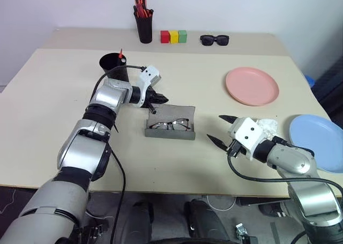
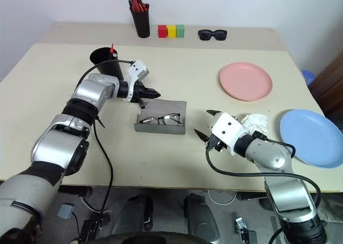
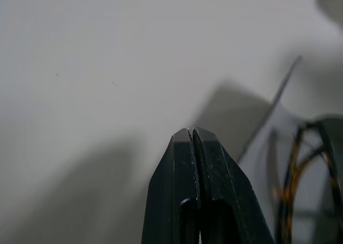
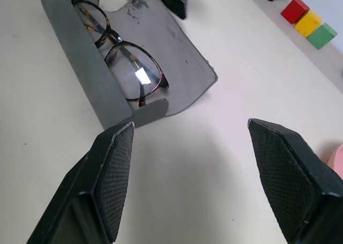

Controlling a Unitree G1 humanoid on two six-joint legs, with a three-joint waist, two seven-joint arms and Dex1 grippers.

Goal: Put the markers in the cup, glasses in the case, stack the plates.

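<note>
Here glasses lie lengthwise in open case

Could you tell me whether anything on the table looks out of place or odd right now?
A crumpled white wad lies loose beside the right claw, near the blue plate, belonging to nothing. The case with the glasses inside lies open.

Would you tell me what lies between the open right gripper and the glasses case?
Only bare table: in the right wrist view, nothing sits between the right gripper and the case.
</note>
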